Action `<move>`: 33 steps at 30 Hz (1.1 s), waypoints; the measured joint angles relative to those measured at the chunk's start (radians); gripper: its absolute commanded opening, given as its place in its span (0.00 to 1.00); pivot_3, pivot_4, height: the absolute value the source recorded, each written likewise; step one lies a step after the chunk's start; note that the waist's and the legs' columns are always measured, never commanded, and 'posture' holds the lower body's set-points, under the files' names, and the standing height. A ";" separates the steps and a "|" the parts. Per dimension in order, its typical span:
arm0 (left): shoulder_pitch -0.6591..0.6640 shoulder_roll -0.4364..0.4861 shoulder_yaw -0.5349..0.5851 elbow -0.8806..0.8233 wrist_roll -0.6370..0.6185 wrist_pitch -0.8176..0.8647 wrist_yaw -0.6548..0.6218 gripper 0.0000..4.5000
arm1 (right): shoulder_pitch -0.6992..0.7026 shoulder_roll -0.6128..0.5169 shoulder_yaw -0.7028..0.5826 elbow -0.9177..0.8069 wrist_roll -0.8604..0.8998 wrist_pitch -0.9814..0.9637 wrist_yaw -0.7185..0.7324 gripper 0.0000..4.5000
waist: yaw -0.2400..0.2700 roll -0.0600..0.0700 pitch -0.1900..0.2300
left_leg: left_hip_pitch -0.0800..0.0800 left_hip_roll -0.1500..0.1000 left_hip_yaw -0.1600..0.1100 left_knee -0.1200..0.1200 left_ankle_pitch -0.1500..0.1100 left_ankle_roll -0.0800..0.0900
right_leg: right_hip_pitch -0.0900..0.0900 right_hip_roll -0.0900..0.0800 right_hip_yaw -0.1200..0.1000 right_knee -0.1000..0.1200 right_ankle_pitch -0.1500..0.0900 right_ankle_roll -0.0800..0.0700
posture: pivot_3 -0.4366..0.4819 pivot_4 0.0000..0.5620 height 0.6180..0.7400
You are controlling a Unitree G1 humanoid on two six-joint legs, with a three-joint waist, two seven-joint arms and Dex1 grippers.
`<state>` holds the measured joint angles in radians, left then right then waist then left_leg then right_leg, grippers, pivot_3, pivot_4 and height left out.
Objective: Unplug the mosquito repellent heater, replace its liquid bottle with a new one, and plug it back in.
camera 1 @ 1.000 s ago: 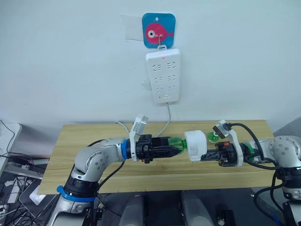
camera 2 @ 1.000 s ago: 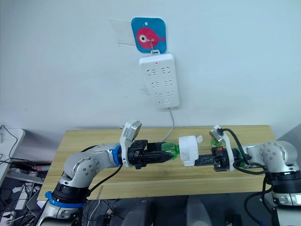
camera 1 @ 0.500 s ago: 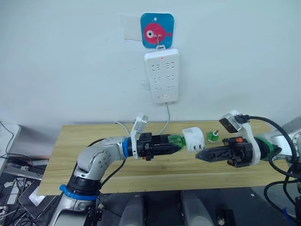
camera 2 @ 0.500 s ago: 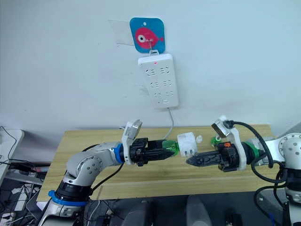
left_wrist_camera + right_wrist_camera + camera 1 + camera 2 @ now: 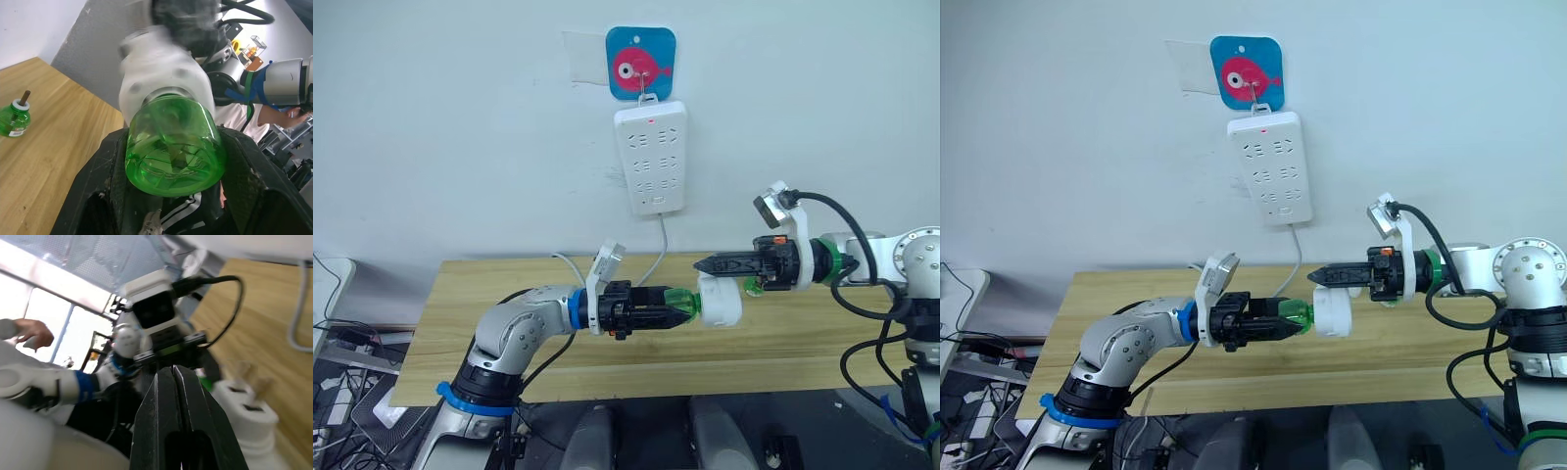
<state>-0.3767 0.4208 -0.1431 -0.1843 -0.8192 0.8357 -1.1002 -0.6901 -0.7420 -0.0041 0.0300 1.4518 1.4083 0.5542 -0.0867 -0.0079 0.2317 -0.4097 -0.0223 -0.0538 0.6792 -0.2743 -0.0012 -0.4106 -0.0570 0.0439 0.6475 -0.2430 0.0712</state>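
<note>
From the head views, the mosquito repellent heater (image 5: 720,305) is already off the power strip (image 5: 651,157) and held in the air above the table (image 5: 489,284), a green bottle (image 5: 677,305) screwed into it; the left gripper (image 5: 674,310) is clamped on that bottle, while the right gripper (image 5: 703,264) hovers just above the heater, fingers pressed together and empty. Plugging in remains. In the left wrist view, the heater blurs and a spare bottle (image 5: 13,116) stands on the wood. The right wrist view shows its prongs (image 5: 251,373) upright; which bottle is new, I cannot tell.
</note>
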 measured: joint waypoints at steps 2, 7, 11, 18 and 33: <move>0.001 0.004 0.000 -0.013 -0.010 0.011 -0.003 0.50 | 0.002 0.001 0.024 0.029 -0.079 -0.018 0.040 0.01 | 0.000 0.000 0.000 | 0.000 0.000 0.000 0.000 0.000 0.000 | 0.000 0.000 0.000 0.000 0.000 0.000 | 0.31 0.38 1.00; 0.008 0.005 0.004 -0.021 -0.036 0.031 0.003 0.50 | 0.015 0.007 0.050 0.070 -0.226 -0.046 0.143 0.01 | 0.001 0.000 0.000 | 0.000 0.000 0.000 0.000 0.000 0.000 | 0.000 0.000 0.000 0.000 0.000 0.000 | 0.33 0.38 1.00; 0.013 0.004 0.025 -0.032 -0.058 0.051 0.022 0.50 | 0.057 0.008 0.050 0.086 -0.295 -0.048 0.189 0.01 | 0.002 0.000 0.000 | 0.000 0.000 0.000 0.000 0.000 0.000 | 0.000 0.000 0.000 0.000 0.000 0.000 | 0.33 0.39 1.00; 0.016 0.002 0.029 -0.044 -0.077 0.058 0.042 0.50 | 0.088 0.019 0.048 0.085 -0.365 -0.045 0.235 0.01 | 0.002 0.000 0.000 | 0.000 0.000 0.000 0.000 0.000 0.000 | 0.000 0.000 0.000 0.001 0.000 0.000 | 0.33 0.38 1.00; 0.013 -0.017 0.036 -0.037 -0.027 -0.010 0.055 0.50 | 0.170 -0.009 -0.035 0.009 -0.405 -0.003 0.252 0.01 | 0.003 0.000 0.000 | 0.000 0.000 0.000 0.000 0.000 0.000 | 0.000 0.000 0.000 0.000 0.000 0.000 | 0.32 0.38 1.00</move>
<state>-0.3636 0.4042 -0.1072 -0.2216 -0.8464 0.8252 -1.0455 -0.5201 -0.7508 -0.0395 0.0385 1.0469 1.4050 0.8057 -0.0838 -0.0078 0.2317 -0.4094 -0.0225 -0.0537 0.6792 -0.2743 -0.0013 -0.4108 -0.0571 0.0440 0.6479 -0.2430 0.0711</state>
